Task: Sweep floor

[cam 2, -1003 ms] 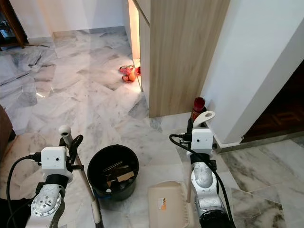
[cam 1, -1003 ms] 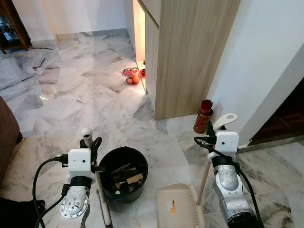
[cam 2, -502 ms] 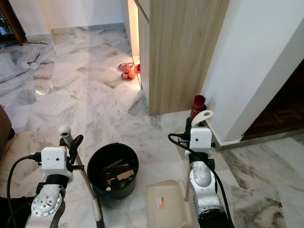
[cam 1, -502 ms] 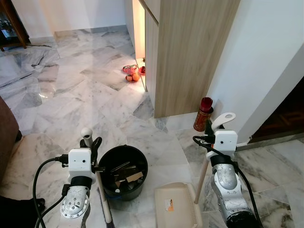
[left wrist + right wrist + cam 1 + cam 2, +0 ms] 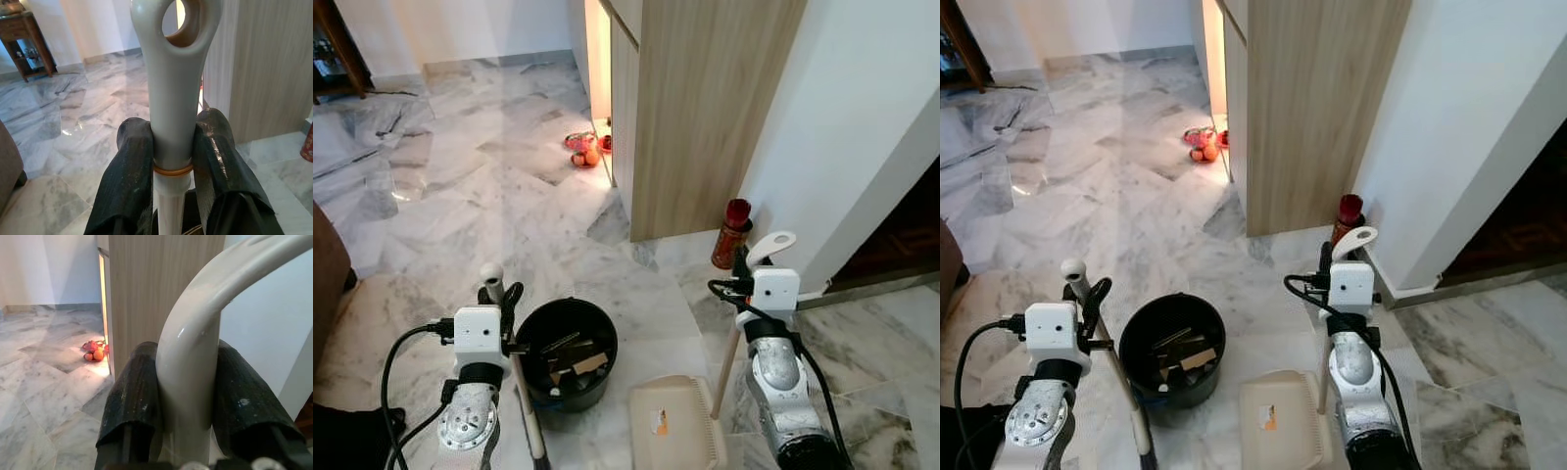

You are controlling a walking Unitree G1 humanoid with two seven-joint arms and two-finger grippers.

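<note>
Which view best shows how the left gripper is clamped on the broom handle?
The left wrist view: both black fingers press against the pale broom handle just below its hanging hole. The eye views show the left gripper from above, with the handle's knob poking out and the stick running down past the black bucket.

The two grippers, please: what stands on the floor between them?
In the left eye view, a black bucket holding debris stands between the left gripper and right gripper.

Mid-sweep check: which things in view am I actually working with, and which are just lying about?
For the job:
- broom handle, held in the left gripper
- dustpan, its handle in the right gripper
- black bucket with scraps inside

Lying about:
- red bottle by the wall
- small red and orange things by the wooden cabinet
</note>
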